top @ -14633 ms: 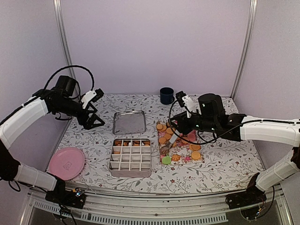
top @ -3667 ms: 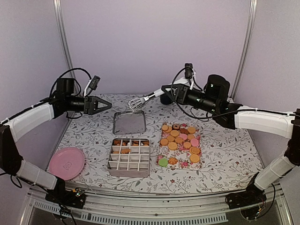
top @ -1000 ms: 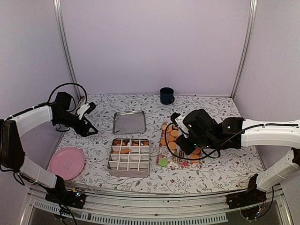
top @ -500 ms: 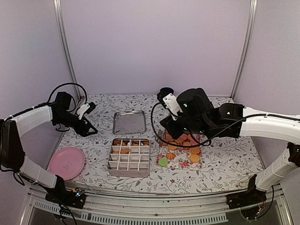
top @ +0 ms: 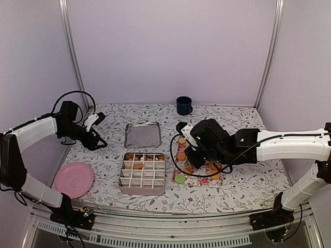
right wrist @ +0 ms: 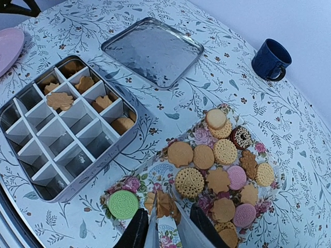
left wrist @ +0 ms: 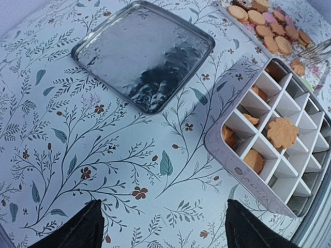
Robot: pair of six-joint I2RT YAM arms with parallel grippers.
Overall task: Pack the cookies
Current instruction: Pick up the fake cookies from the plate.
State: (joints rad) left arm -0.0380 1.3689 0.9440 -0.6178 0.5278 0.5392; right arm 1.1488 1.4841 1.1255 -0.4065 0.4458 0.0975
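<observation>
Your right arm reaches in from the right, wrist pitched down over the floral tray (right wrist: pixel 155 170). The right pincer (right wrist: pixel 170 228) squeezes metal tongs (right wrist: pixel 182 230), their tips either side of a flower-shaped cookie (right wrist: pixel 163 202). Other cookies (right wrist: pixel 202 156) lie on that tray, and a few sit in the divided tin (right wrist: pixel 130 138). Your left arm is folded low over the bench (left wrist: pixel 103 155), left pincer (left wrist: pixel 165 232) spread.

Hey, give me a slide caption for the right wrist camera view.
Right gripper squeezes metal tongs around a tan cookie on the floral tray, beside the partly filled divided tin.
</observation>
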